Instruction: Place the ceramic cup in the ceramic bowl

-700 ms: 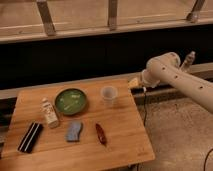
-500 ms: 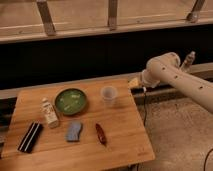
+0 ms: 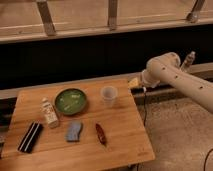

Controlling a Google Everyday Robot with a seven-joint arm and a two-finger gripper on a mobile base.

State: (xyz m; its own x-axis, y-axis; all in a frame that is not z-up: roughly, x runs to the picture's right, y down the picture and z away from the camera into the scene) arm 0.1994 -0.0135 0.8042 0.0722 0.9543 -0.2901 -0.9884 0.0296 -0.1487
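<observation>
Tabletop [image 3: 120,142]: bent arm [image 3: 176,77], gripper [image 3: 135,82] right of ceramic cup [image 3: 108,95].

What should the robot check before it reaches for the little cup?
1. Ceramic cup standing upright on the table: ok.
2. Cup has free space around it, with nothing touching it: ok.
3. Ceramic bowl looks empty, and sits just left of the cup: ok.
4. Bottle is out of the way, left of the bowl: ok.
5. Tool close to the cup: not ok. It is up at the right, off the table.
</observation>
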